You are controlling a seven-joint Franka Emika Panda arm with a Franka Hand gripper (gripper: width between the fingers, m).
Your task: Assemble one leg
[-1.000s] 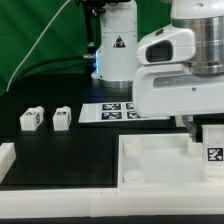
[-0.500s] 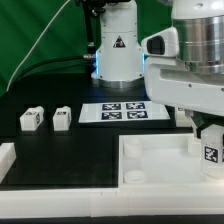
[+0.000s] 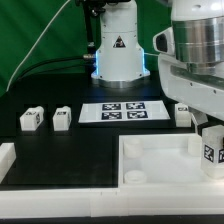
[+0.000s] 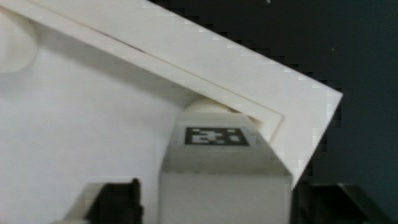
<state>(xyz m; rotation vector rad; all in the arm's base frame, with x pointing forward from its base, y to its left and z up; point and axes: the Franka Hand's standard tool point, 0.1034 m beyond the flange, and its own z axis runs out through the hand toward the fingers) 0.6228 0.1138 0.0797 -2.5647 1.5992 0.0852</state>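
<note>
1. The gripper (image 4: 222,205) has let go of the leg (image 4: 221,165). In the wrist view one finger (image 4: 121,200) sits just off each flank of it, with the tag face outward.
2. The leg sits between the fingers, upright, tag toward the camera in the exterior view (image 3: 212,152).
3. Directly under the hand is the tray (image 3: 130,160), at one of its corners. The wrist view shows the rim (image 4: 231,70) meeting in a point just past the leg.
4. A rounded corner socket (image 4: 214,105) peeks out just beyond the leg's far end.
5. Judged done: leg picked and brought to the corner socket.
6. I can't tell whether the leg's end is already in the socket or just resting on it, because the contact is hidden by the leg itself.
7. Judged left: seat it fully in the socket, secure it and retreat.
8. Three spare legs lie on the table outside the tray. One (image 3: 182,113) is near the hand and two (image 3: 30,119) (image 3: 62,118) are well apart from it, left of the marker board (image 3: 122,111).
</note>
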